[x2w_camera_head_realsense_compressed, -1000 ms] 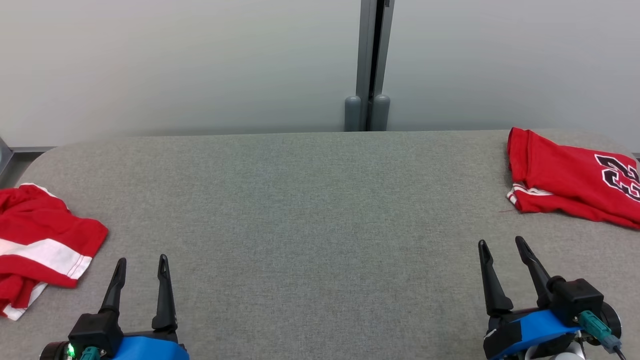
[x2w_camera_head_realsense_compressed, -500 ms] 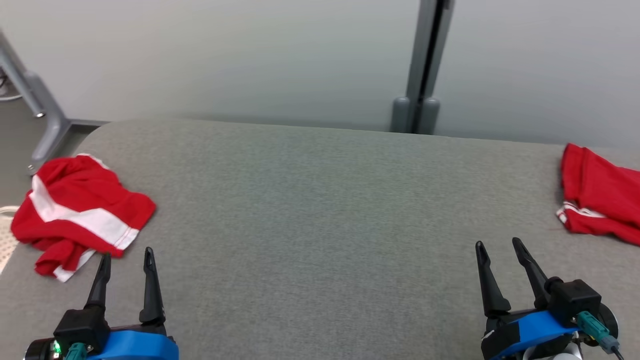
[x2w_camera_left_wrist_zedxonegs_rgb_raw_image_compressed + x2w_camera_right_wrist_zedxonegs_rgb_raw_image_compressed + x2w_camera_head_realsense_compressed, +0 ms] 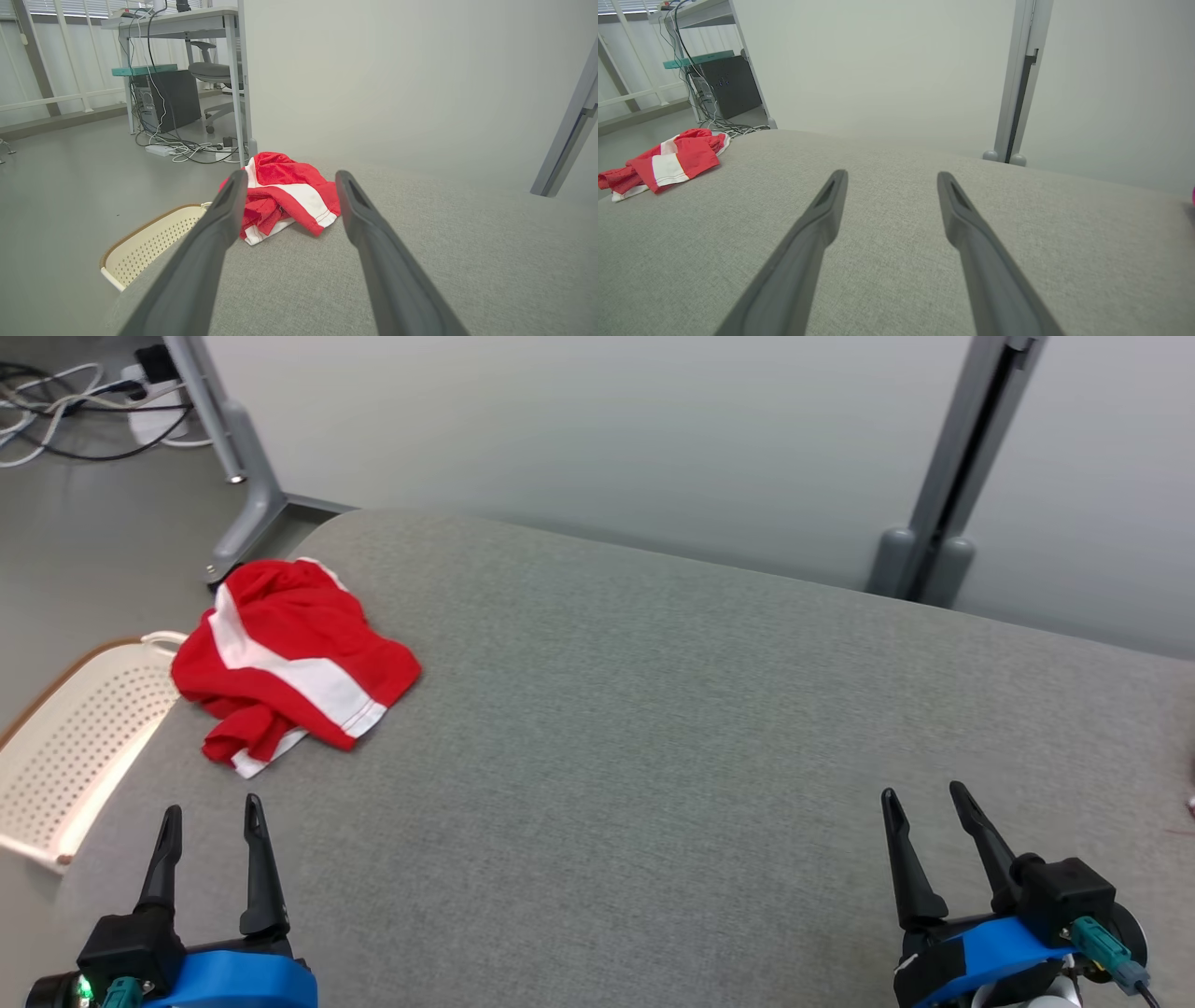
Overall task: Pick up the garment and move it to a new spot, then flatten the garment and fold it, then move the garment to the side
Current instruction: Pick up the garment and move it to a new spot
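A grey fabric-covered table (image 3: 653, 756) stands before a pale partition wall (image 3: 579, 439) joined by a grey post (image 3: 943, 513). Beside the table's left edge, lower down, sits a cream perforated basket (image 3: 75, 747) with a brown rim. Beyond, cables (image 3: 56, 401) and a white power strip (image 3: 157, 425) lie on the floor (image 3: 93, 541) near a desk (image 3: 187, 21), a black computer tower (image 3: 170, 100) and an office chair (image 3: 210, 72).

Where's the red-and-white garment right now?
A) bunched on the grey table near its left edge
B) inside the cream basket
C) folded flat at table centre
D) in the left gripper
A: the garment lies bunched on the table by its left edge, ahead of the open, empty left gripper, with the basket beside the table.
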